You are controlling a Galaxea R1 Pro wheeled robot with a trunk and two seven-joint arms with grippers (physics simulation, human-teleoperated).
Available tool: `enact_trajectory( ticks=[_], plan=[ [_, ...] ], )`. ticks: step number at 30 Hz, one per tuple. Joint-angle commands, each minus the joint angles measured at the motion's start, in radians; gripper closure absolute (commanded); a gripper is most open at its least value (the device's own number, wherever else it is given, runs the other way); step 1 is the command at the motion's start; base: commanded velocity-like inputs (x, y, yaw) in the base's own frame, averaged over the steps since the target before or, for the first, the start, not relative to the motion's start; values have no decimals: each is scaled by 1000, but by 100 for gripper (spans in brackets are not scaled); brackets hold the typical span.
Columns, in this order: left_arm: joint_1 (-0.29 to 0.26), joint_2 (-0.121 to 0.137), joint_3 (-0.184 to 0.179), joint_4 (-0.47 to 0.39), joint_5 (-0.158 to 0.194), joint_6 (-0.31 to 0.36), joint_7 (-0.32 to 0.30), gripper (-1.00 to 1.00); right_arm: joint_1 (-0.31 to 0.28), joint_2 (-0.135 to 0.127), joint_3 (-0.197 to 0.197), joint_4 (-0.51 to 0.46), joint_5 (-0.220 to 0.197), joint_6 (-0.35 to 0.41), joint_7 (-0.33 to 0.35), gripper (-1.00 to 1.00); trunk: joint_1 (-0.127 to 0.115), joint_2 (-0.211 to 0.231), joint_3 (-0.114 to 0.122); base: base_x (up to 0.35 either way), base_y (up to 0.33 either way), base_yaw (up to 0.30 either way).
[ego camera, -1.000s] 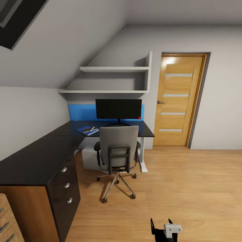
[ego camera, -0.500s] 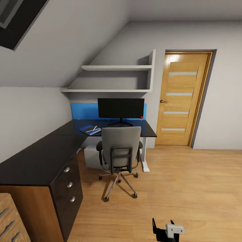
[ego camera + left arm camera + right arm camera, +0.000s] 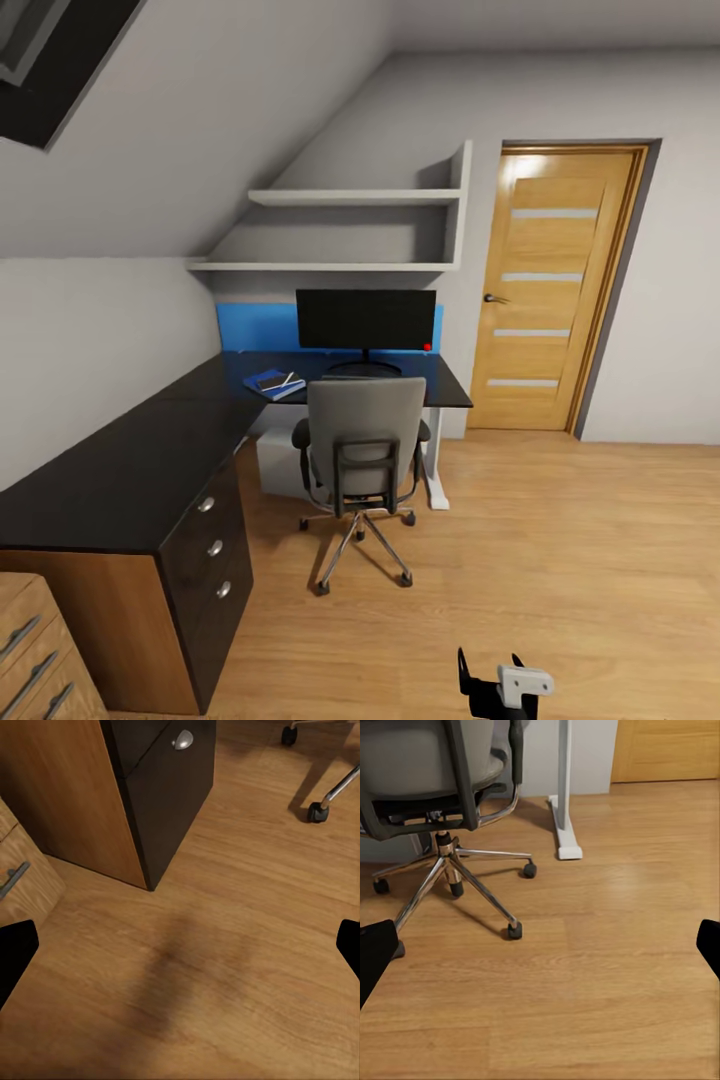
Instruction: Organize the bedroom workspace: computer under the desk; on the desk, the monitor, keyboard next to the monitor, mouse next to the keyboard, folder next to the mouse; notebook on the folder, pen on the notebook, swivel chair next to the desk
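A: What does the bedroom look like right now?

B: From the head view, an L-shaped black table point(image 3: 120, 470) runs along the left wall and turns under a sloped ceiling. The chair point(image 3: 362, 440) stands just in front of its far wing, back toward the camera, so that part looks done.

A: And the computer?

B: A pale box, likely the computer point(image 3: 278, 465), sits on the floor under the table, partly hidden by the chair.

A: What is on the table?

B: The monitor point(image 3: 366, 320) stands upright at the back. To its left lies the blue folder point(image 3: 272, 384), with a dark notebook point(image 3: 268, 379) on it and a white pen point(image 3: 288, 381) on top. That stack looks finished.

A: Keyboard and mouse?

B: I cannot make them out; the chair back covers the table in front of the monitor, so whether they are placed is unclear.

A: Where are the grippers?

B: The robot stands well apart from the table. The right gripper point(image 3: 488, 672) shows at the bottom of the head view, over bare floor. In both wrist views the dark fingertips sit at opposite edges, so the left gripper point(image 3: 180, 952) and the right are spread wide and hold nothing.
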Motion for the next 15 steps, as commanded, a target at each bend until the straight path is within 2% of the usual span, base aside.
enact_trajectory(
  ticks=[1, 8, 9, 11, 13, 15],
  plan=[
    [0, 0, -8, 0, 0, 0, 9, -100, -1, 0, 9, 1, -3, -2, -7, -100, -4, 7, 1, 0, 0, 25],
    [0, 0, -8, 0, 0, -5, 10, -100, 5, -2, 14, 10, 3, 1, -4, -100, -31, 56, 19, 0, 0, 10],
    [0, 3, -9, 0, 0, -6, 11, -100, 50, -2, 15, 12, 3, 37, -4, -100, -35, 63, 22, 0, 0, 0],
    [0, 10, -9, 0, 0, -7, 10, -100, 77, -1, 16, 13, 3, 61, -4, -100, -42, 77, 28, 0, 0, 0],
    [0, 30, -11, 0, -4, -6, 8, -100, 109, -1, 16, 14, 3, 120, -3, -100, -50, 91, 34, 0, 0, 0],
    [2, 36, -11, 0, -6, -6, 8, -100, 117, -1, 16, 14, 3, 151, -3, -100, -58, 105, 41, 0, 0, 0]
  ],
)
